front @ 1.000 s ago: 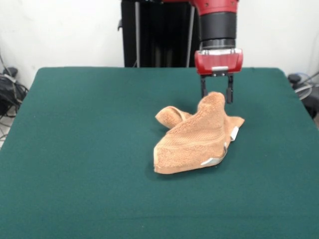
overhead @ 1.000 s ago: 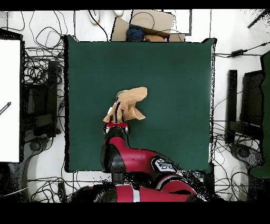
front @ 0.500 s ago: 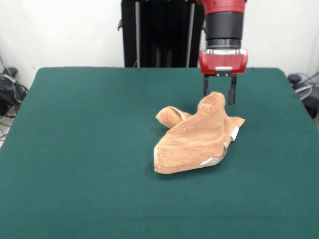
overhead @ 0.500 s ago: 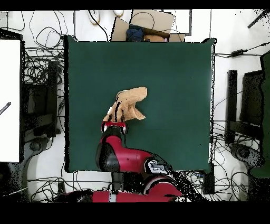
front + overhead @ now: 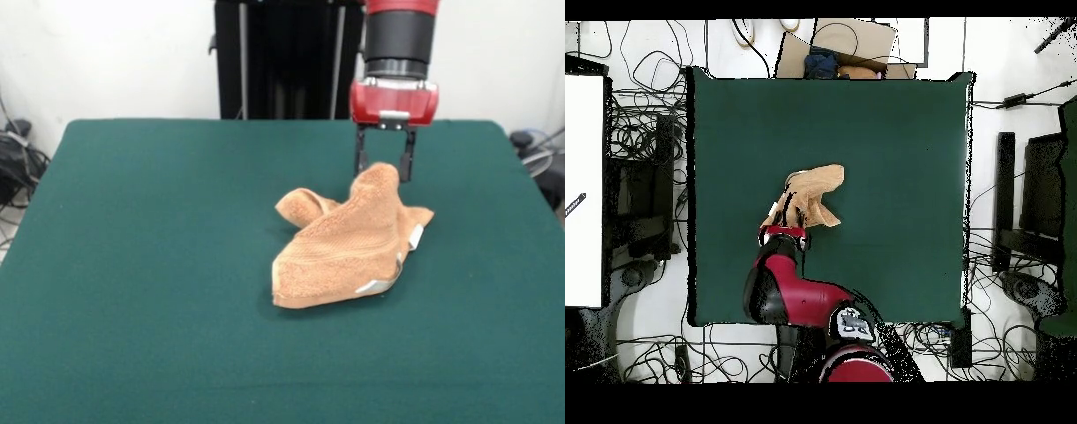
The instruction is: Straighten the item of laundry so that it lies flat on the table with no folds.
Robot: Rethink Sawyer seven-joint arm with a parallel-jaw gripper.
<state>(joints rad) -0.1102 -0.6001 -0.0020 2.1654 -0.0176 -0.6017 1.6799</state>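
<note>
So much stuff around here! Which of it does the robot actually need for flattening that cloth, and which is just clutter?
Part of the job:
- orange-tan towel, lying bunched and folded
- green table it lies on
- gripper, open, its fingers on either side of the towel's raised fold

Just lying about:
- tangled cables around the table
- cardboard box beyond the table's edge
- black equipment beside the table

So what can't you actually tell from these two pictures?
- Whether the gripper touches the towel: in the front view its tips stand behind the raised peak; overhead, they show over the towel, but not how high they are.
- The towel's underside and inner folds: hidden by its own bunched layers in both views.
- Anything printed on the white tags: too small.
- The arm above its wrist: cut off by the front view's top edge.
</note>
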